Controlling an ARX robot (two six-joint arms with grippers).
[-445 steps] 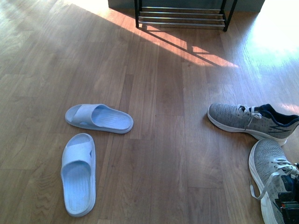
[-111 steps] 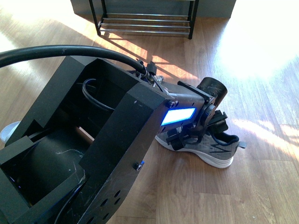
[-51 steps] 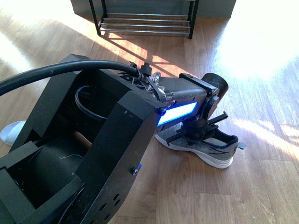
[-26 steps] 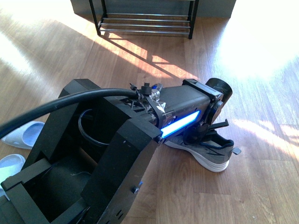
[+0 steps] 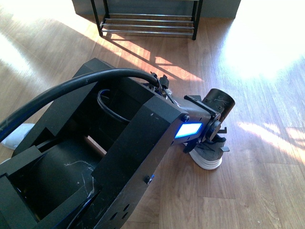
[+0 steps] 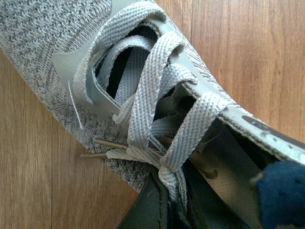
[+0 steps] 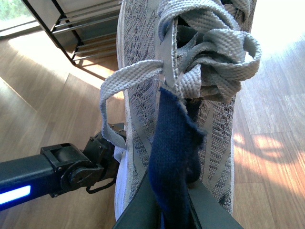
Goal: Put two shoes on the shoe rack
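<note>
Two sneakers, one per arm. My left gripper [image 5: 208,143] seems clamped on a sneaker [image 6: 47,43] at the laces, though the fingers are half hidden. It sits low by the floor, well short of the rack [image 5: 147,32]. My right gripper [image 7: 167,205] pinches the other sneaker [image 7: 138,71] by its navy lining, lifted clear.

Grey knit sneaker [image 6: 43,52] over wood floor [image 6: 248,47]; hand [image 6: 174,207] clamps its tongue beside the knotted laces [image 6: 152,95].
</note>
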